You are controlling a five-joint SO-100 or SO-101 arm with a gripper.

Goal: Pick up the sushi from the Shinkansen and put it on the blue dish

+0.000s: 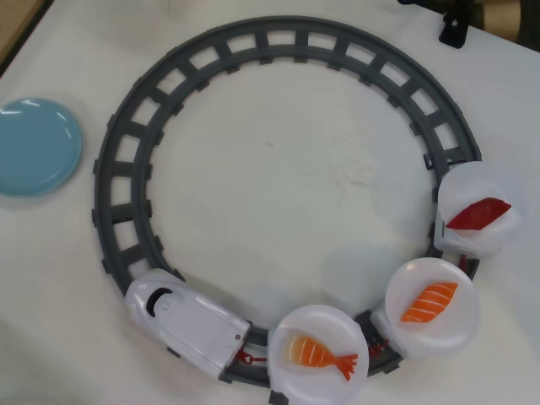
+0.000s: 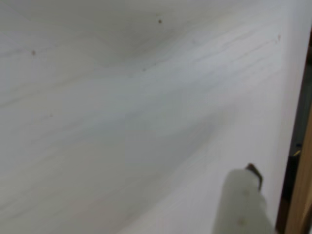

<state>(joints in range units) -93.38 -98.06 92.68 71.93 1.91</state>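
Overhead view: sushi [image 1: 429,302] resting on the middle white plate [image 1: 439,333] at the lower right of the grey ring track [image 1: 126,160], between the shrimp piece [image 1: 321,354] and the dark red piece [image 1: 478,213]. Shinkansen [image 1: 184,319] nose at the near left. Blue dish [image 1: 38,148] far left — well apart from the train. Wrist view: only one pale gripper finger [image 2: 241,204] over the bare white table [image 2: 122,122] — open or closed, cannot tell.

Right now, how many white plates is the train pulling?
3, all in the overhead view: shrimp plate just behind the Shinkansen, salmon sushi plate next, red piece's plate last at right. None look hidden.
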